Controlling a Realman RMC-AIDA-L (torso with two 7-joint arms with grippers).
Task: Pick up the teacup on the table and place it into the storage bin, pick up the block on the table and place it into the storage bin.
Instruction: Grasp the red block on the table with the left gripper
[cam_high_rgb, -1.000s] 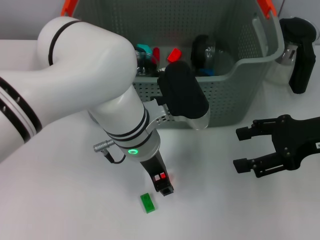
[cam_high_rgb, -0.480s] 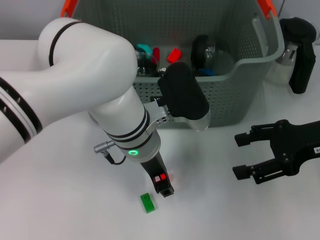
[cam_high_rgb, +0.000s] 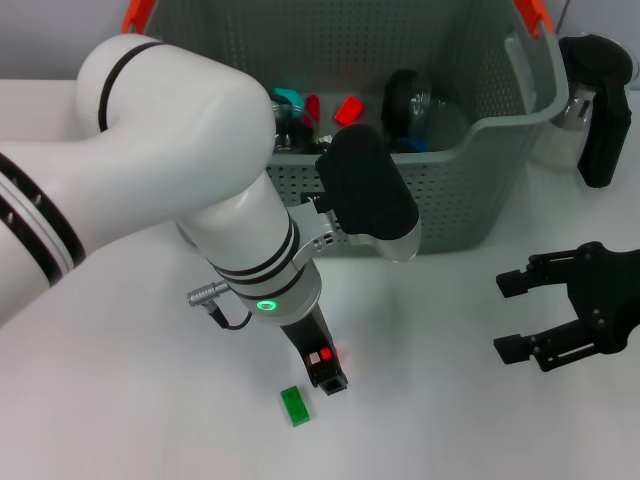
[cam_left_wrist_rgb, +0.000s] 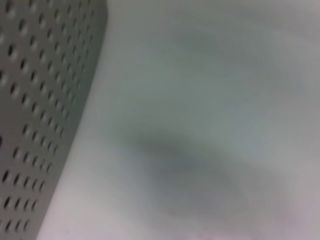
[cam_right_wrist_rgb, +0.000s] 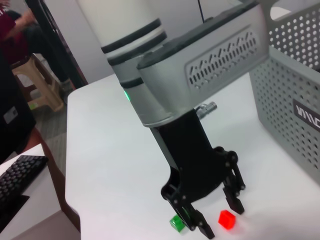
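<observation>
Red block (cam_right_wrist_rgb: 226, 218) sits between left gripper's (cam_right_wrist_rgb: 216, 216) spread fingers; orientation unclear.

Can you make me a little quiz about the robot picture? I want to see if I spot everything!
1. True or false: the right gripper is holding a block.
2. The left gripper hangs low over the table with its fingers open. What colour is the block closest to its fingertips? A) blue B) red C) yellow
3. Fill in the word: the storage bin has handle tips coloured ____.

Key: 1 false, it is open and empty. 2 B, the red block. 3 orange.
</observation>
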